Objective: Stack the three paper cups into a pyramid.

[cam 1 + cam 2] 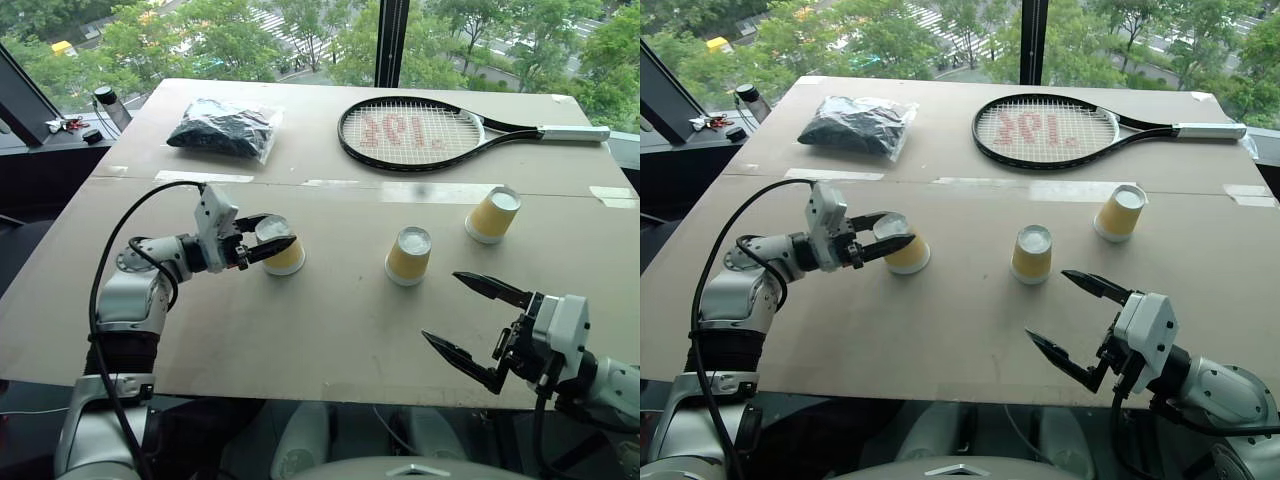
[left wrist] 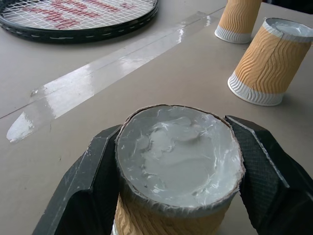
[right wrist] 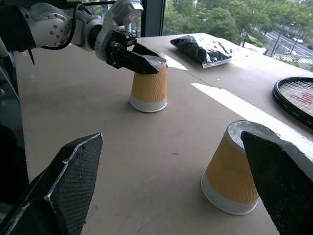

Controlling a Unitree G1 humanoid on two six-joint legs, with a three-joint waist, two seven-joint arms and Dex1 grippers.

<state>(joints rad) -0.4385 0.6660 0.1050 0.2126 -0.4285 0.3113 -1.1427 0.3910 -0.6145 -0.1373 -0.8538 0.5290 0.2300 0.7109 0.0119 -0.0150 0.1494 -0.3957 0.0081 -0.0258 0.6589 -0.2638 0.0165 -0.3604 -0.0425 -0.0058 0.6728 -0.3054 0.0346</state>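
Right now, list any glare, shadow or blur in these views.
Left wrist view: strong glare on the strip of clear tape; the yellow-tan ribbed paper cup between the black fingers is sharp. Right wrist view: the near fingers look soft, and bright daylight comes through the window. Left eye view: only faint shadows on the tan tabletop.

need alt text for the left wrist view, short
The left hand has its two black fingers on either side of an upside-down paper cup on a tan table. Two more upside-down cups stand beyond it, with a tennis racket farther back.
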